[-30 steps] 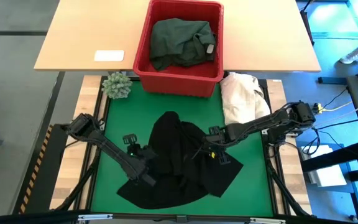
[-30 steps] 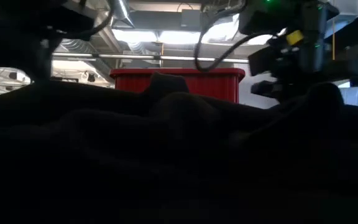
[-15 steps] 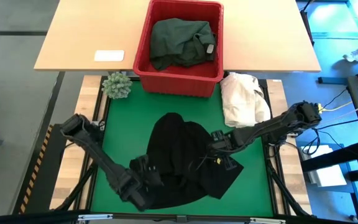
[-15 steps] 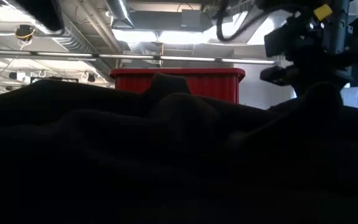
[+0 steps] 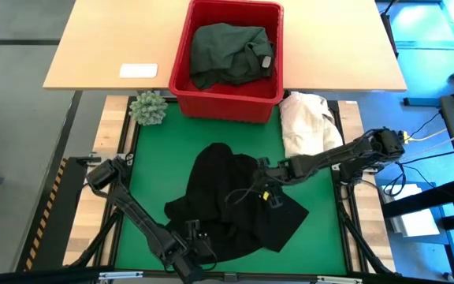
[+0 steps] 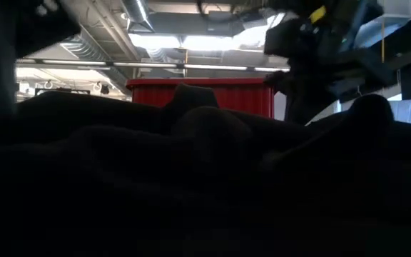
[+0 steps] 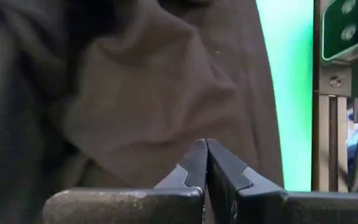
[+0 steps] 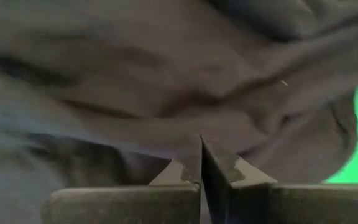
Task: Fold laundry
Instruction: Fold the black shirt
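Black garment crumpled on the green mat, both grippers at its folds.

Low in the high view, the left gripper (image 5: 198,241) sits at the near edge of the soft, rumpled black garment (image 5: 231,201), jaws pressed together with no cloth visibly pinched. Mid-frame, the right gripper (image 5: 260,189) rests on the wrinkled cloth, jaws likewise pressed together. Bare green mat (image 5: 152,166) lies open left of and beyond the heap. At right a cream-white cloth heap (image 5: 307,122) lies lumpy. Farther, the rigid red plastic basket (image 5: 181,63) on the wooden desk (image 5: 109,47) holds a dark green garment (image 5: 228,51).
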### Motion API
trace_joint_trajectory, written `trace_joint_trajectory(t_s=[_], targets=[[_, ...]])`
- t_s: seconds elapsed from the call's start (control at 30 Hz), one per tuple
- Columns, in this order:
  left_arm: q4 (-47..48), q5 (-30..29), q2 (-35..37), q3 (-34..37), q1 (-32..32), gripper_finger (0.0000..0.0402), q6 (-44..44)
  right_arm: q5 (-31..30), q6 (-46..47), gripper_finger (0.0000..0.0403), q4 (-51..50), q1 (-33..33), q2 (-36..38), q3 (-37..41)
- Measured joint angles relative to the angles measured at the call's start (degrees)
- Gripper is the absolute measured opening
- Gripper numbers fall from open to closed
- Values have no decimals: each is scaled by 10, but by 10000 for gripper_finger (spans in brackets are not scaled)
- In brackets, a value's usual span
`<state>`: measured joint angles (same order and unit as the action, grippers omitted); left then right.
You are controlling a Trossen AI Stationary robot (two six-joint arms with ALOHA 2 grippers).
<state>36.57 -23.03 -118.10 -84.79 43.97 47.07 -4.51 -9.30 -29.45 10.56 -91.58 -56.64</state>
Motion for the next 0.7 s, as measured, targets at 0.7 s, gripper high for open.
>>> trace_joint_trajectory(t_s=[0.7], targets=[[-54,84,10,96,-8,0,4,70,-17,0,-80,-72,-36,36]])
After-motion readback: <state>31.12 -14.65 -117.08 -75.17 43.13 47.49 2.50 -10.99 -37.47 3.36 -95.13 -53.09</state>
